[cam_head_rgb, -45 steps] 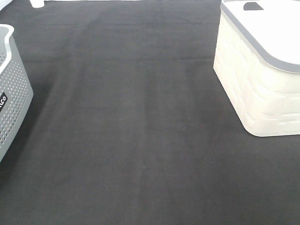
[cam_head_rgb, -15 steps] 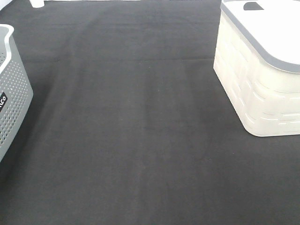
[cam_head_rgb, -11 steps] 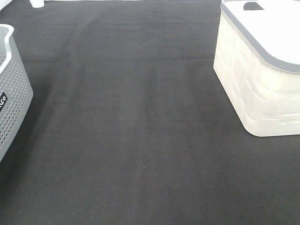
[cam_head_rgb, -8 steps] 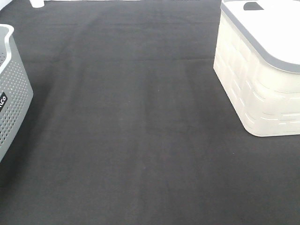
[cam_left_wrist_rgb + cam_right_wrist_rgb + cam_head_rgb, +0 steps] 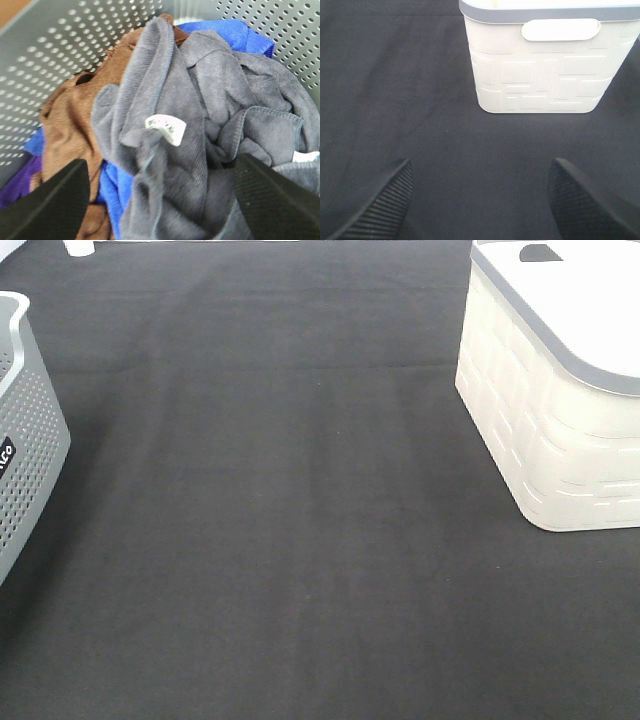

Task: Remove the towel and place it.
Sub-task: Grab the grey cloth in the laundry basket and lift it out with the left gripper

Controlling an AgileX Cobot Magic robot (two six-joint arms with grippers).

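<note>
Left wrist view, nearest first: left gripper (image 5: 160,205) spread wide, holding nothing, hovering just above the towel (image 5: 210,120). Grey-purple, crumpled, lying on top of the pile inside the grey perforated basket (image 5: 55,45). White tag (image 5: 166,129) face up near the middle, stitched hem showing close to one finger. Around and under it: brown cloth (image 5: 70,120), blue cloth (image 5: 227,32), sliver of purple cloth (image 5: 15,182). Boxed in by perforated walls on the far sides, with the towel bunched close to one of them.

Right wrist view: right gripper (image 5: 480,200) also apart, gripping nothing, over the bare black table cover (image 5: 395,90). Further out, cream basket (image 5: 540,75) upright with a grey rim and a handle cutout (image 5: 560,29), well apart from the fingers.

Exterior high view: wide free lane of black table cover (image 5: 300,540) down the middle. Grey perforated basket (image 5: 30,440) cut off by the left edge, cream basket (image 5: 550,420) cut off by the right edge and further back, small white object (image 5: 80,246) at the far edge. Plenty of room between the two baskets.

Against the earlier exterior frames: same layout, both baskets in the same spots, nothing shifted on the cover.
</note>
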